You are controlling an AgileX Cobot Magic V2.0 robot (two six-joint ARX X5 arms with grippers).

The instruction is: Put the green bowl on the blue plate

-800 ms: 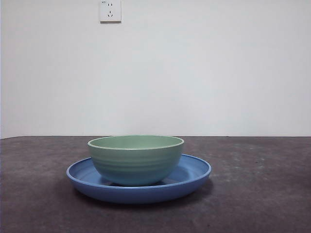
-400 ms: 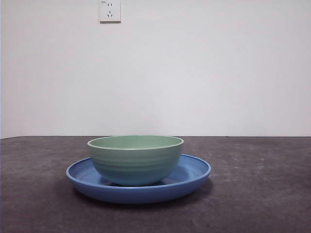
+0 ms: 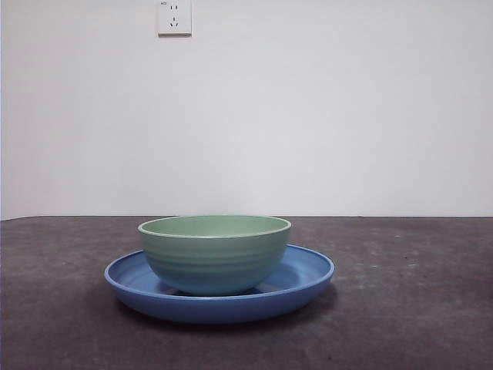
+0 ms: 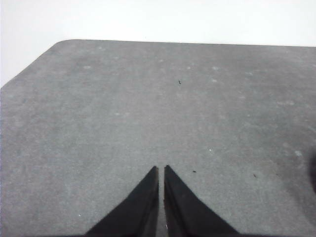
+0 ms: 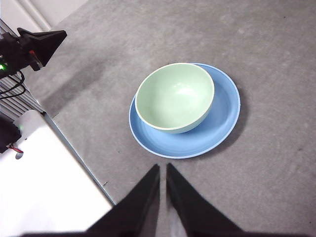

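Green bowl (image 3: 215,253) first, since it decides everything: it sits upright inside the blue plate (image 3: 308,276), free of any grip. Starting from my fingers, the right gripper (image 5: 163,170) has its two black fingers (image 5: 147,190) drawn together with only a thin slit between them, holding nothing and hanging above the surface (image 5: 276,163), clear of the plate's rim. The left gripper (image 4: 161,171) is the same, fingers together and empty, over bare grey surface with neither dish in its camera. Moving outward, the right wrist view shows the bowl offset toward one side of the plate, not centred, with a broad crescent of blue showing on the other side. From the front the bowl looks level, its base down in the plate's well. I judge the placement finished, so the step left is only to retreat cleanly. I would lift the right arm straight up and away, keeping the fingers off the rim so nothing gets nudged.
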